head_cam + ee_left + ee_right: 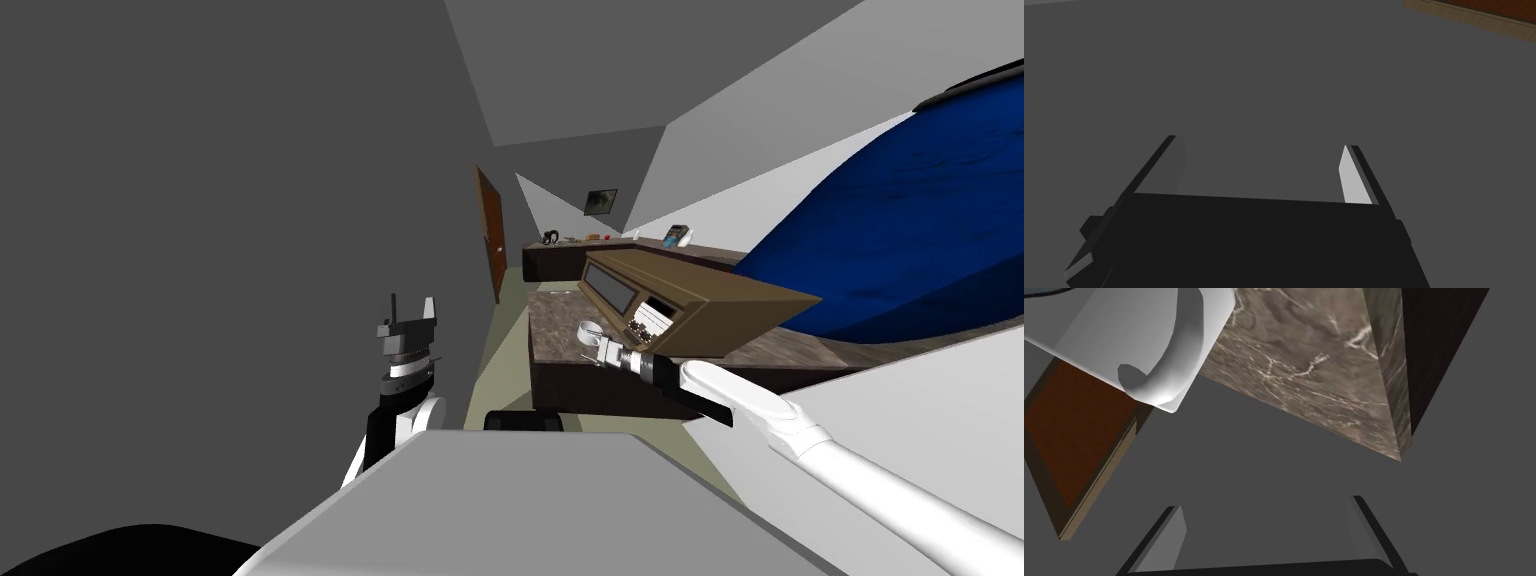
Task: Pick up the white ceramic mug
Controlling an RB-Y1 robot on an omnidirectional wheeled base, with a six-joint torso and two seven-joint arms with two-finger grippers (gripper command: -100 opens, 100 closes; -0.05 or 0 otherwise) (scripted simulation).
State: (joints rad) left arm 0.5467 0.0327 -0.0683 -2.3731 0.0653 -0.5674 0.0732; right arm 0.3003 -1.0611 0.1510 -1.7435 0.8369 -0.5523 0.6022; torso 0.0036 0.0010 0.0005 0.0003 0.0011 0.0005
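Left gripper stands raised, right gripper reaching the marbled counter beside the white mug. From the left wrist, its fingers spread empty. From the right wrist, fingers gape empty, mug ahead beyond one fingertip.

Your left hand is a dark box carrying two thin blade fingers, light grey on the inner face and black along the outer edge. Below it, your left wrist stacks grey, black and white rings, and the left forearm is black with white shells. Your right hand looks pale grey, with dark and light bands behind it. The right forearm is a smooth white tube with a black strip.
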